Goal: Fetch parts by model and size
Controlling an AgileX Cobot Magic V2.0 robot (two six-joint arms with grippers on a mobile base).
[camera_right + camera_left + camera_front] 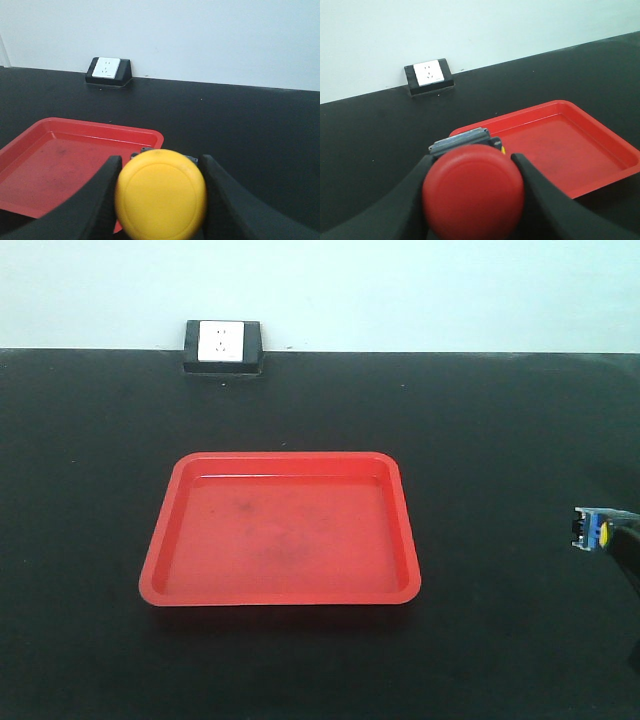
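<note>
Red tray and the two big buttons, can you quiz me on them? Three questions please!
1. True or false: the red tray has a button in it.
2. What does the right gripper hold: A red button, B yellow button, C nothing?
3. Fill in: the left gripper is shut on the ___ button.
Key: 1 false; 2 B, the yellow button; 3 red, the red button.

Bright even light, faint sheen on tray (290, 457) rim, close red cap (473, 192) and yellow cap (161, 194) blurred
</note>
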